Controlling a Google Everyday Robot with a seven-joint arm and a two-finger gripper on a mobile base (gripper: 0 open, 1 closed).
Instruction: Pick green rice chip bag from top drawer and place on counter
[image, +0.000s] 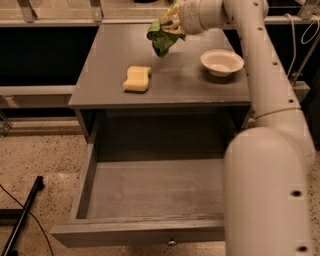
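My gripper (170, 25) is at the top of the view, over the back middle of the counter (110, 65). It is shut on the green rice chip bag (161, 39), a crumpled lime-green bag that hangs below the fingers, a little above the counter surface. The top drawer (150, 187) is pulled wide open below the counter and its inside is bare; its small round knob (171, 242) shows on the front panel. My white arm fills the right side and hides the drawer's right part.
A yellow sponge (137, 78) lies on the counter to the left front of the bag. A white bowl (221, 62) stands on the counter's right side. A black bar (22, 217) and cable lie on the speckled floor at lower left.
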